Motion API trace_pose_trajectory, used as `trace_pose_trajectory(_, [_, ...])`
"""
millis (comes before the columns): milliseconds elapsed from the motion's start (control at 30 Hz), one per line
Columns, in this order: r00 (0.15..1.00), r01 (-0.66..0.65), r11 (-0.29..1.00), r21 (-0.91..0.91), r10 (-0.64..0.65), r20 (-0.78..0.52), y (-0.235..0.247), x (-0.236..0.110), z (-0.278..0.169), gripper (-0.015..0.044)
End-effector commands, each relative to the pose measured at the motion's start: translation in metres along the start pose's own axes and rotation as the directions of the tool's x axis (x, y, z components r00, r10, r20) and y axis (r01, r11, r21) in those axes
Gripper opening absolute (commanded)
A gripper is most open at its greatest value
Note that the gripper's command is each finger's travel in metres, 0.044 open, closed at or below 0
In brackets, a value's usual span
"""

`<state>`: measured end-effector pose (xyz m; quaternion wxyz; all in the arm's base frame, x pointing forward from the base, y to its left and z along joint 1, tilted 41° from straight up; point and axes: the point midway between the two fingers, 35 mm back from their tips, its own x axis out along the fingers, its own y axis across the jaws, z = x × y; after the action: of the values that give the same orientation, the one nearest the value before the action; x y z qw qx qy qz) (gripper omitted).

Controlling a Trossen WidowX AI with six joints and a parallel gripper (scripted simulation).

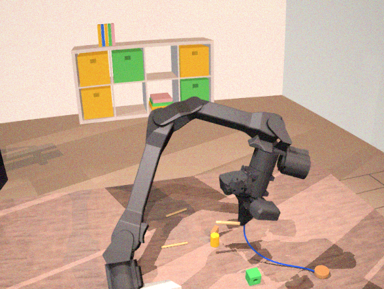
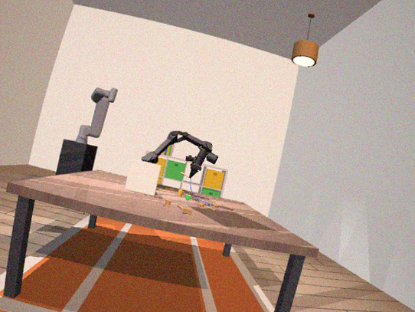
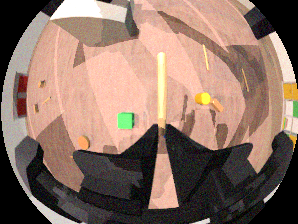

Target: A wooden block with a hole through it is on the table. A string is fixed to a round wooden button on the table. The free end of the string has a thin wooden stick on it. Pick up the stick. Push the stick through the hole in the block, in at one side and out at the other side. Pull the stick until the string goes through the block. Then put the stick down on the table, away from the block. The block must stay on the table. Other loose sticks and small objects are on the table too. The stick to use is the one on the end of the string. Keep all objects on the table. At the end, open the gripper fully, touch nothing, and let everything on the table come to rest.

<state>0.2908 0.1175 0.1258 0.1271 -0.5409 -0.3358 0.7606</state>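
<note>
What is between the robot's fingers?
The gripper is shut on a thin wooden stick, which sticks out sideways. A blue string hangs from the gripped end, which the fingers cover.

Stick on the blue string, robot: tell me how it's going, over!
Hand shut on the stick, lifted level above the table. Blue string hangs to the round button. Green block not threaded. Yellow cylinder close below the stick tip.
</note>
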Motion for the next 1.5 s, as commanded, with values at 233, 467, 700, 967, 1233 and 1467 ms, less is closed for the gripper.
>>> trace_pose_trajectory(233, [0.995,-0.101,0.939,-0.33,0.104,-0.006,-0.018,-0.003,-0.011,0.0])
trace_pose_trajectory(467, [0.994,-0.104,0.934,-0.341,0.108,-0.007,-0.019,-0.004,-0.011,0.0])
trace_pose_trajectory(700, [0.986,-0.155,0.834,-0.529,0.166,-0.027,-0.029,-0.005,-0.017,0.0])
trace_pose_trajectory(967, [0.978,-0.185,0.74,-0.647,0.205,-0.046,-0.036,-0.007,-0.022,0.0])
trace_pose_trajectory(1233, [0.97,-0.21,0.649,-0.732,0.23,-0.074,-0.041,-0.008,-0.025,0.0])
trace_pose_trajectory(1467, [0.953,-0.248,0.442,-0.862,0.272,-0.135,-0.051,-0.01,-0.032,0.0])
